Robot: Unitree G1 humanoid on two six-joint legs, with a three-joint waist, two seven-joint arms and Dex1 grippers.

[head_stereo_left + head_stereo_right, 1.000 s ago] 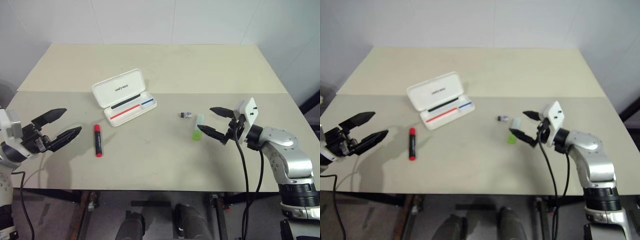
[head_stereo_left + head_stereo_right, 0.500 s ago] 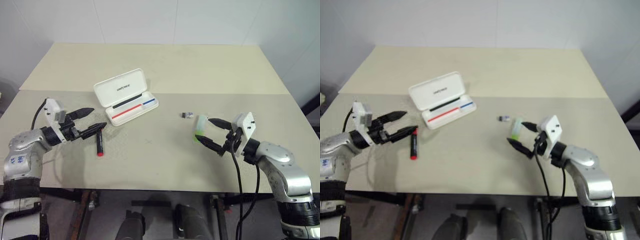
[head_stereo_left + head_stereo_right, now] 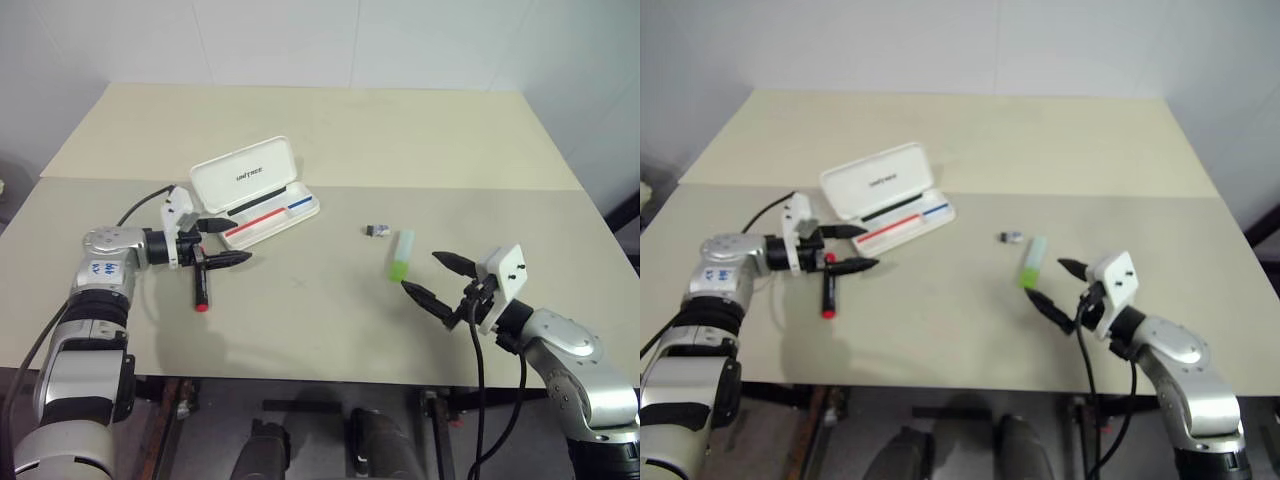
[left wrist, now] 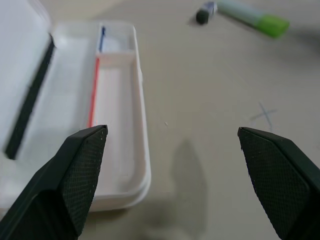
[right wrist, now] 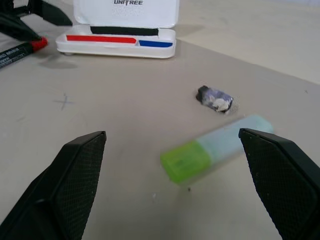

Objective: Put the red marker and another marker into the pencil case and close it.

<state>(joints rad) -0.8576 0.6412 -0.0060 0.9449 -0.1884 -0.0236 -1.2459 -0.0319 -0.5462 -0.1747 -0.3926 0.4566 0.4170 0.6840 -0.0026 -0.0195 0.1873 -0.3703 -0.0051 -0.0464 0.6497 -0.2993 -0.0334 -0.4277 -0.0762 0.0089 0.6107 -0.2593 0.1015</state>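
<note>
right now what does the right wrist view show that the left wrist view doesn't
Right wrist view alone: the red marker with the left gripper above it, and the pencil case's logo on its raised lid.

Left wrist view alone: the case's open tray seen close up, between the left gripper's own open fingers.

Both share: the open pencil case, the green highlighter, the small grey-black object beside it, and the beige table.
</note>
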